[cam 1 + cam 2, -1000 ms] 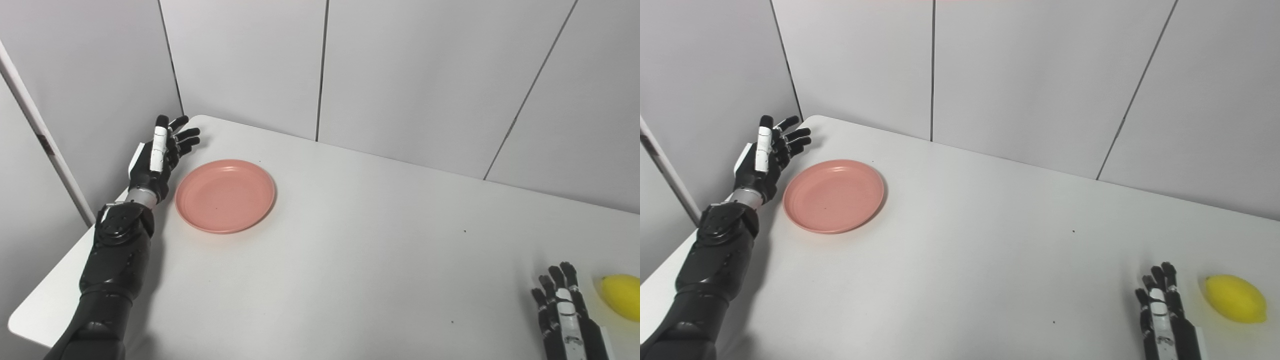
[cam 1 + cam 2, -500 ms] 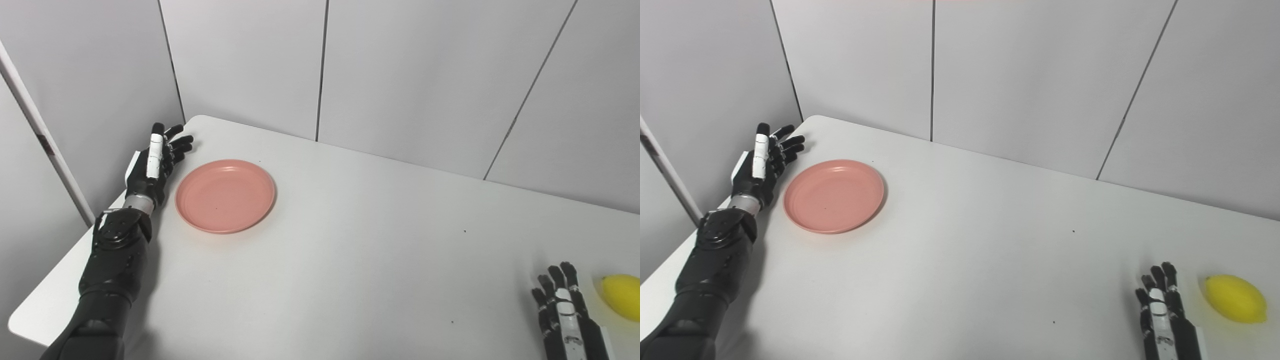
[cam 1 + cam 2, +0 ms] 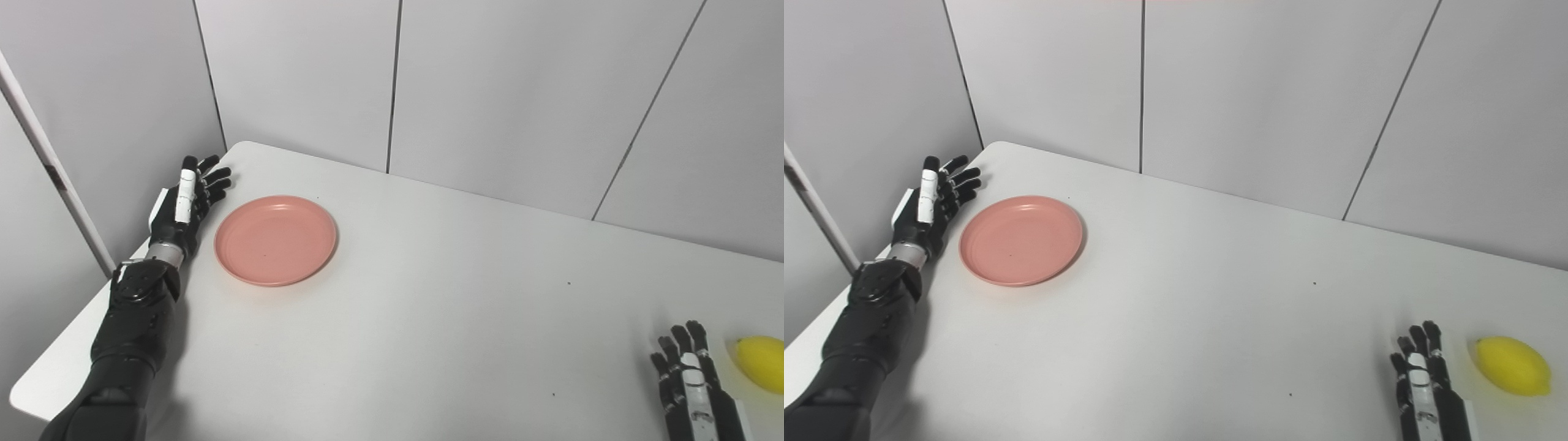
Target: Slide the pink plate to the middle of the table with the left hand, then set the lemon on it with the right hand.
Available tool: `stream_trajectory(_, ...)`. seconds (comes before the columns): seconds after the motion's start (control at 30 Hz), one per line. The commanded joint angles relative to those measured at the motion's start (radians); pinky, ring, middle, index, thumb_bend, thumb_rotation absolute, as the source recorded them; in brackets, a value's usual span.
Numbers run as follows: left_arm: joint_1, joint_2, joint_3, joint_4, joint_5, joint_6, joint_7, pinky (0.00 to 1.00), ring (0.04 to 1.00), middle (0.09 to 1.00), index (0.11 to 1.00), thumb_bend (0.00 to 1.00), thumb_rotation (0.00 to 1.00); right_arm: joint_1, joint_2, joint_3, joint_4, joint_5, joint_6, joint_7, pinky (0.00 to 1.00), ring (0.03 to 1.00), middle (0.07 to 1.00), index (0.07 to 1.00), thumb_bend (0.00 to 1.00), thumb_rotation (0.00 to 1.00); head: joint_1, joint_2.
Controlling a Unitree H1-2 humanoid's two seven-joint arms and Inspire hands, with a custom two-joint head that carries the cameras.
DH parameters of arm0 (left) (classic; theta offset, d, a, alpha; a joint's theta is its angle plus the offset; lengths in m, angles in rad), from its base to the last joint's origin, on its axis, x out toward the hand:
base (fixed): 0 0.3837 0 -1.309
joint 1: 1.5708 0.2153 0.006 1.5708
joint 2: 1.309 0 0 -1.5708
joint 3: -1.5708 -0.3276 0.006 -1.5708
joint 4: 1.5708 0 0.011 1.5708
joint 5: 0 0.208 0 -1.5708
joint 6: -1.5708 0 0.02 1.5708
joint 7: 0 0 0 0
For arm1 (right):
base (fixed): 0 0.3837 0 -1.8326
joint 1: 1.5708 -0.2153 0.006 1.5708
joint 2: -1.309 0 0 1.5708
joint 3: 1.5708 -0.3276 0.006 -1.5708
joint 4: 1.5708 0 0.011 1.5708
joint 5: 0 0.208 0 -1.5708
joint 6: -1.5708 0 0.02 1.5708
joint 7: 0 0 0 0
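Observation:
The round pink plate (image 3: 275, 240) lies flat near the table's far left corner. Just left of it my left hand (image 3: 184, 202) stands on its edge, open, fingers stretched toward the corner, a small gap away from the plate's rim. The yellow lemon (image 3: 1513, 365) rests at the near right of the table. My right hand (image 3: 1424, 380) stands open on its edge on the table just left of the lemon, not touching it and holding nothing.
The white table (image 3: 465, 294) ends in a rounded corner close behind my left hand, with grey wall panels (image 3: 490, 92) right behind it. The table's left edge runs beside my left forearm (image 3: 135, 318).
My left hand has drawn back and lower toward the table's left edge, away from the corner. The plate, the lemon and my right hand have stayed put.

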Motion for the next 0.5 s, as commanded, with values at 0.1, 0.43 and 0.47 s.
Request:
stream_trajectory(0.1, 0.004, 0.013, -0.007, -0.018, -0.01, 0.005, -0.026, 0.95, 0.858, 0.838, 0.85, 1.0, 1.0, 0.032, 0.023, 0.008, 0.042, 0.019, 0.01, 0.008, 1.0, 0.979, 0.981, 1.0, 0.68, 0.69, -0.002, 0.002)
stream_trajectory(0.43, 0.038, -0.001, -0.032, -0.081, -0.026, 0.027, -0.074, 0.9, 0.859, 0.838, 0.867, 1.0, 0.99, 0.028, 0.023, 0.01, 0.048, 0.017, 0.003, 0.01, 1.0, 0.978, 0.98, 1.0, 0.66, 0.7, -0.006, 0.001)
stream_trajectory(0.47, 0.041, -0.003, -0.033, -0.082, -0.033, 0.026, -0.083, 0.9, 0.86, 0.839, 0.865, 0.99, 0.99, 0.028, 0.023, 0.009, 0.049, 0.018, 0.003, 0.01, 1.0, 0.977, 0.98, 1.0, 0.66, 0.7, -0.006, 0.002)
